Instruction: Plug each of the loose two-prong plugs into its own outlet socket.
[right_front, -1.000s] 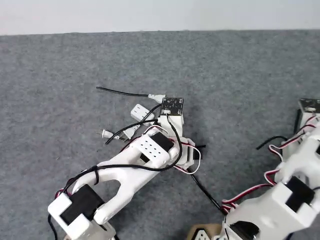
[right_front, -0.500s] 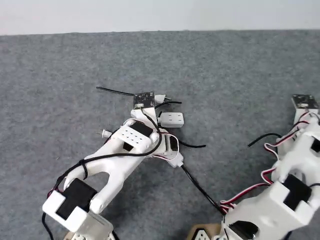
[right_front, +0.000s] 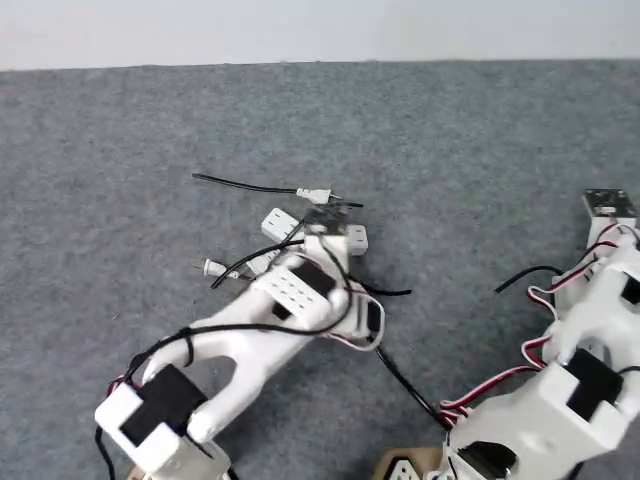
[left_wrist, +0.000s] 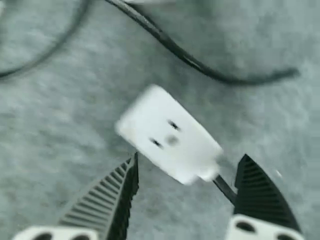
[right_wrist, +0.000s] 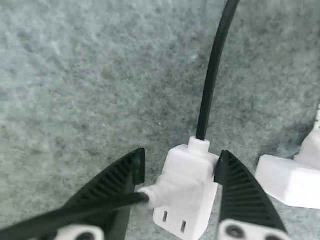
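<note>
The left tool (left_wrist: 190, 161) is standing open, straddling a white outlet socket (left_wrist: 167, 132) that is lying on the grey bench (right_front: 500, 130). The right tool (right_wrist: 182, 154) is likewise gaping around a second socket (right_wrist: 192, 162), with a white plug (right_wrist: 167, 192) lying across it.

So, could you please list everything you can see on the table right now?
outlet sockets: three seen from above, white, mid-table by an arm's tip; one partly under that arm.
two-prong plugs: two, white; one just beyond the sockets, one to their left.
cords: several, black, trailing from the plugs and sockets.
table cover: one, grey, carpet-like.
arms: two, white with black parts; one over the sockets, one at the right edge.
left gripper: open, black fingers either side of a socket.
right gripper: open, astride a socket with a plug lying on it.
</note>
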